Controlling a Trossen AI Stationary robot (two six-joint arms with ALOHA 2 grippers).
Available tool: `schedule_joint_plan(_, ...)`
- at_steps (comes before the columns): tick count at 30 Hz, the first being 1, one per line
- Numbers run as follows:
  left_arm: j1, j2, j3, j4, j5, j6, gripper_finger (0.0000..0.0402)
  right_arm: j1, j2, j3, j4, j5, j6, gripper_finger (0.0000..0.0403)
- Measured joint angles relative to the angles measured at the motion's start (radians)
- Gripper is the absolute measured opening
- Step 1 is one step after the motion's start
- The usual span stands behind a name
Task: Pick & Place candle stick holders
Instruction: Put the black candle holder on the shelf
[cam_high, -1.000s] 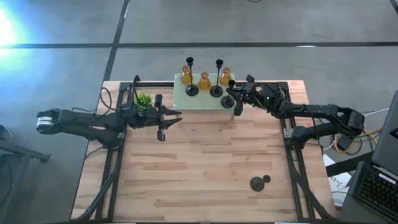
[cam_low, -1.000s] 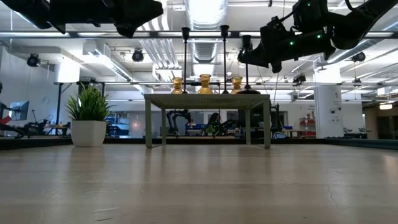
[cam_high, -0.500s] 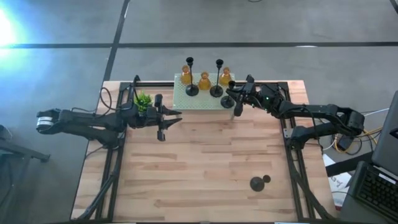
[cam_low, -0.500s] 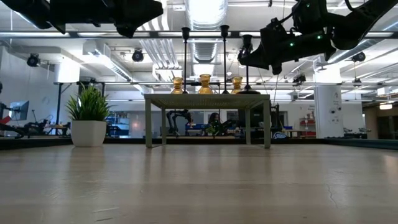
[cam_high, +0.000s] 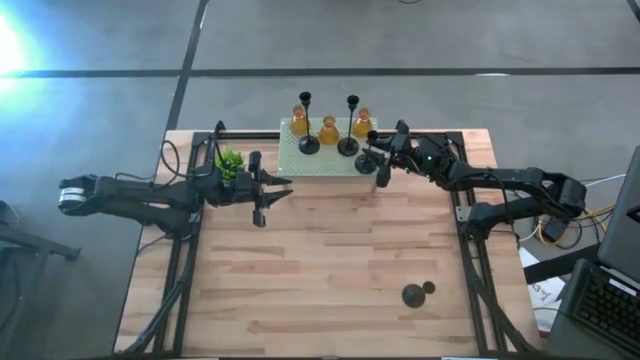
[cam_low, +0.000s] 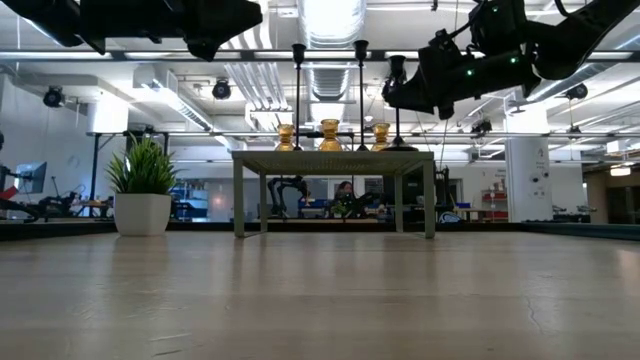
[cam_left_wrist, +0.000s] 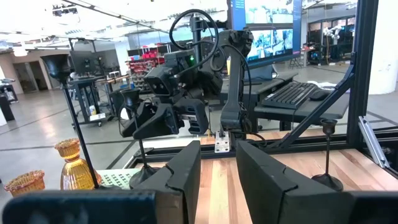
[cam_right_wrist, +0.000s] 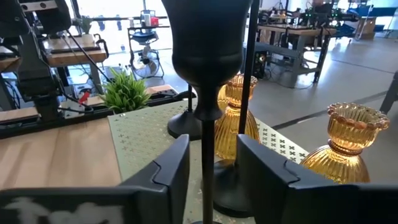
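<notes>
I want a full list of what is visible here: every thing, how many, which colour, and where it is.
Black candle holders: four, black; three on the stand, one alone on the table on the right arm's side.
Amber candle holders: three, amber-orange; in a row on the stand.
Stand: one, mint green; at the table's far edge.
Plant: one, green; left of the stand.
Table: one, light wood.
Left end effector: open, empty, near the plant.
Right end effector: open around the rightmost black holder's stem.
</notes>
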Motion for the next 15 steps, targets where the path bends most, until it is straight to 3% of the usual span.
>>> schedule_joint_plan(8,0.0,0.0,0.0,-0.007,0.0,0.0,0.0108,0.0,-0.106,0.001,-0.116,0.01,-0.055,0.0175)
schedule_joint_plan(15,0.0,0.0,0.0,-0.012,0.0,0.0,0.0108,0.0,-0.303,0.034,-0.473,0.013,-0.084,0.0182)
